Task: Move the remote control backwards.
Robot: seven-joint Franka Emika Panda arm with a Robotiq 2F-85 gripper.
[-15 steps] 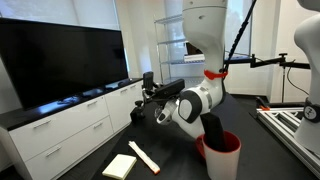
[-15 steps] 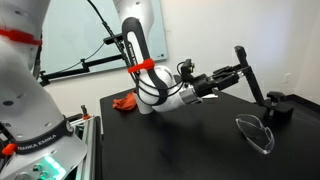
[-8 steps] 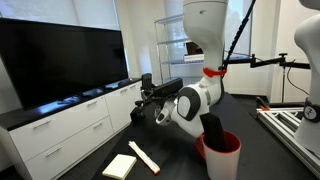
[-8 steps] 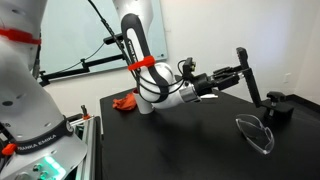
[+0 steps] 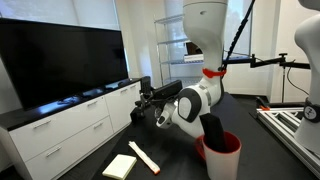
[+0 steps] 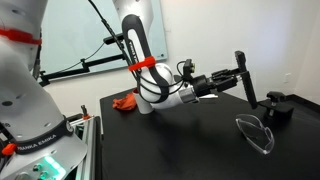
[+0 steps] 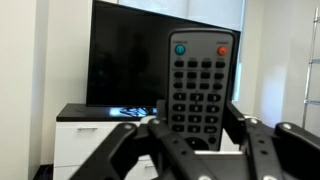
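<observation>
**One remote aloft, with the set-down yet to come**

We judge the task to be in its carrying step. The remote control [image 7: 200, 85] is off the table and clamped in the gripper [image 7: 200, 128]. In the wrist view it stands upright with its button face toward the camera, and a finger presses on each long edge near its lower end. Behind it we see the television [image 7: 130, 60] on the white cabinet [image 7: 90, 130].

In an exterior view the remote is a dark bar tilted at the end of the outstretched arm. It is held well above the black table [image 6: 200, 150], over the right part of it. Below it, and apart from it, lie the clear goggles [image 6: 255, 133] at the near right. The black block [image 6: 277, 106] sits a little farther back.

We think the next move calls for three things:

- carrying the remote toward the far side of the table, with the grip unchanged so the bar does not pivot between the pads;
- picking a bare patch that keeps away from the block and goggles;
- lowering the remote until it rests flat, and only then parting the fingers.

We cannot tell from these views exactly where the remote's landing spot lies.
</observation>
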